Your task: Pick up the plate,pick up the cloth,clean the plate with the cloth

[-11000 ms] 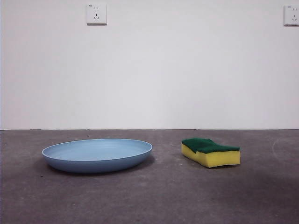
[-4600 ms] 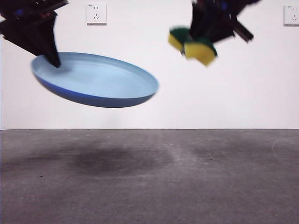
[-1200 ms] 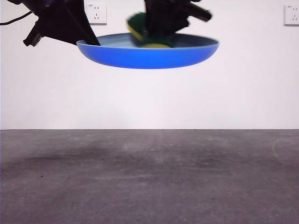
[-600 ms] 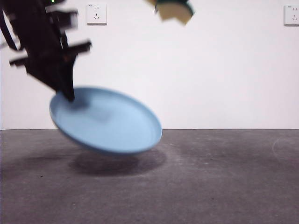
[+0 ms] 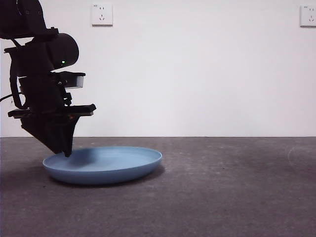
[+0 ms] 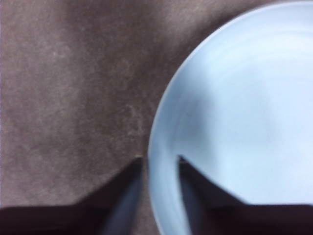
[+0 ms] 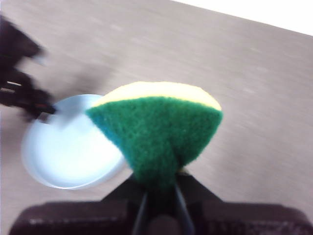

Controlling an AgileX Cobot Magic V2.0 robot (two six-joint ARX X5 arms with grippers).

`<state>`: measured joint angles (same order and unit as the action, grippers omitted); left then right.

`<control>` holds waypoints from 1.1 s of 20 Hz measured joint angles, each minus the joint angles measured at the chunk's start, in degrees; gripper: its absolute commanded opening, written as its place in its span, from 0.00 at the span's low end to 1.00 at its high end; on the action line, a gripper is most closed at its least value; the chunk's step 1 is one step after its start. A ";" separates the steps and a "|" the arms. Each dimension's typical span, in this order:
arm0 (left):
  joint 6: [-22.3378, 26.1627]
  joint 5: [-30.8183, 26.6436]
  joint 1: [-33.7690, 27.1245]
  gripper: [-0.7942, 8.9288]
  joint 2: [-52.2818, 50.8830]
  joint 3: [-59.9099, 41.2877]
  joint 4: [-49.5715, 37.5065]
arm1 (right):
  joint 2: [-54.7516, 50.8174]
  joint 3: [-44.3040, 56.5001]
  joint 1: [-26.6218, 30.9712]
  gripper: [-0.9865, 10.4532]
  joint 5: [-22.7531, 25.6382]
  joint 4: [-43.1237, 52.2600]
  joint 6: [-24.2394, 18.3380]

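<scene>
Plate (image 5: 103,165) now tabled, left tool (image 5: 66,153) letting go

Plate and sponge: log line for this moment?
plate: on table | left gripper: astride rim | right gripper: aloft, holding sponge

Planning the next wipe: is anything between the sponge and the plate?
Nothing visible. The right gripper holds the sponge high above the table; the plate lies on the table, the left gripper at its rim.
</scene>
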<state>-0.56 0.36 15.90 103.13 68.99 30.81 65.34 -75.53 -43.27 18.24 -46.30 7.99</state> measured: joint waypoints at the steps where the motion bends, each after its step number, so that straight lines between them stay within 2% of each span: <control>1: 0.02 0.00 0.00 0.59 0.04 0.00 0.15 | 0.07 0.00 0.42 0.07 0.24 -0.15 0.00; 3: -0.07 0.76 -0.04 0.59 0.04 0.00 2.05 | 0.33 0.00 0.94 0.07 0.46 -0.15 0.00; 7: -1.31 7.10 0.07 0.59 -0.35 0.00 5.95 | 2.82 0.00 2.43 0.07 -0.26 -0.15 0.00; 10: -2.84 7.34 1.09 0.59 -4.74 -0.02 6.08 | 7.32 0.00 4.04 0.07 -0.44 -0.22 0.63; 15: -3.56 7.32 3.72 0.59 -17.33 -0.02 9.29 | 19.41 0.00 9.77 0.07 -10.75 -0.13 1.73; 21: -3.56 7.34 5.79 0.59 -32.04 -0.02 14.27 | 35.63 0.00 13.46 0.07 -12.63 6.62 1.90; 22: -3.58 7.32 6.05 0.59 -33.66 -0.02 15.04 | 38.23 0.00 14.08 0.07 -14.16 7.43 1.90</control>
<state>-4.14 7.68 21.96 69.47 68.97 45.84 103.57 -75.53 -29.19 4.08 -38.87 9.89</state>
